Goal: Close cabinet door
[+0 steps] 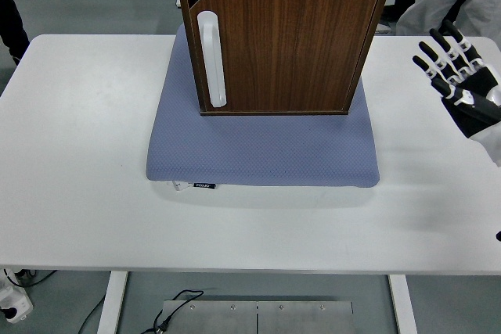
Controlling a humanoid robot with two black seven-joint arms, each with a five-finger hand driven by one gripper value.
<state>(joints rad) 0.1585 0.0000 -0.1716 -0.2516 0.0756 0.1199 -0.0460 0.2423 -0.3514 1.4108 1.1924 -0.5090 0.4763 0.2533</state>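
Head view: cabinet door (293,44) looks flush with its frame, job likely done.
Cabinet (284,33) sits on blue mat (258,150), table centre-back. Right hand (462,76) well apart at right edge, fingers spread, empty; door lies to its left, white handle (211,59) vertical on far side. Left arm not visible.

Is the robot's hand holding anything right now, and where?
Nothing. The right hand is open, fingers spread, clear of the cabinet.
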